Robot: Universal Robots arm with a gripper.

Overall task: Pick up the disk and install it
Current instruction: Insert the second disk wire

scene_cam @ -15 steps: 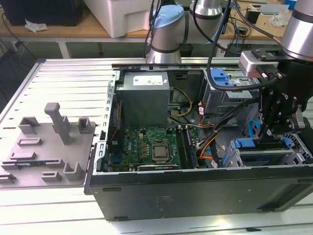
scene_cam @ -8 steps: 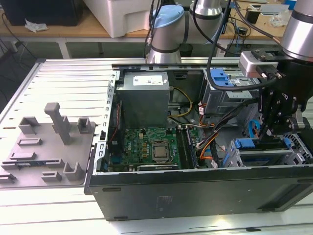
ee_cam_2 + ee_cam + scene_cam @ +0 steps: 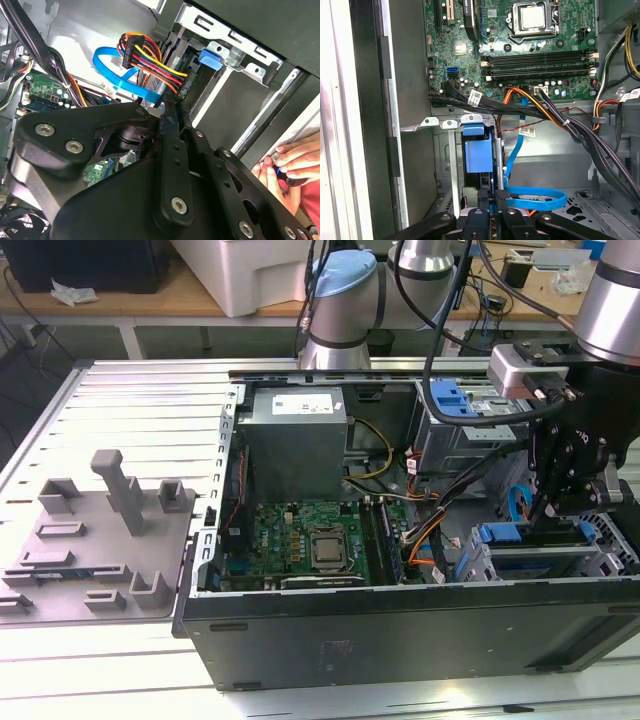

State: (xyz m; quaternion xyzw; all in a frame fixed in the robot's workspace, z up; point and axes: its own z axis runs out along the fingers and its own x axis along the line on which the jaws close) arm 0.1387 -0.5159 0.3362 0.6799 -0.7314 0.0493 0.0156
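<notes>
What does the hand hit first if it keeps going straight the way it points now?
Probably the blue plastic carrier bracket of the silver disk, seated in the grey metal drive bay. In the first wrist view it sits directly ahead of the black hand. Depth is unclear; the hand may already touch it.

Disk: blue-framed, lying flat in grey cage near exterior view's right edge.

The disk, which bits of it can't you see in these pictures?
- First wrist view: the disk sits edge-on in the drive cage, so its label face is hidden. The gripper covers its near end.
- Exterior view: the arm stands in front of most of the disk.
- Second wrist view: the gripper's black body covers the disk, and a hand is cut off by the picture's edge.
</notes>
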